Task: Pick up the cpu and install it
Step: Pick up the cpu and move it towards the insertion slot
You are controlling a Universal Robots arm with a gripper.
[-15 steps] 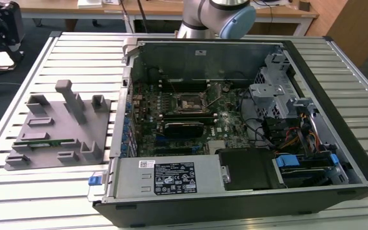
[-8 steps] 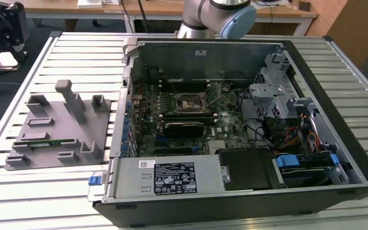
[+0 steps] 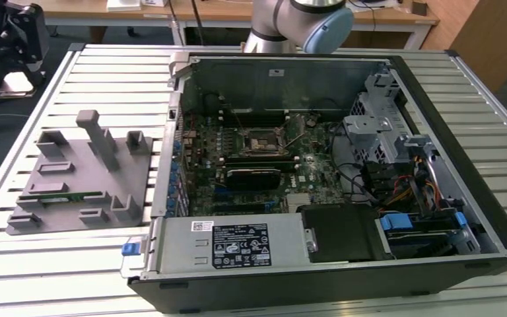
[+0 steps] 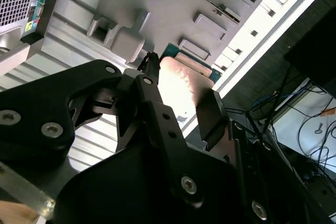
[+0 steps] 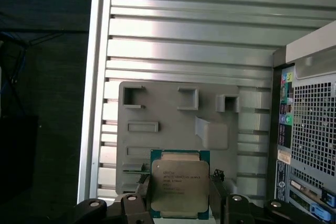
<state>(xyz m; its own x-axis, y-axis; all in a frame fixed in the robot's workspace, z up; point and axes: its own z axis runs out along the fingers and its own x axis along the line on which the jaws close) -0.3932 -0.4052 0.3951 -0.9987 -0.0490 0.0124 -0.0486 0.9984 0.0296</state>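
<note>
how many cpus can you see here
1. The cpu is clamped in the gripper in both wrist views, with the grey tray behind it. Others could be hidden inside the computer case.

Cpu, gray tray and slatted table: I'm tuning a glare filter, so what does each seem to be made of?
The cpu: a metal lid with a silvery sheen that catches the light, on a green board rim. The gray tray: matte, even gray, probably plastic, perhaps printed. The table: pale ribbed slats with bright highlights, likely aluminium.
</note>
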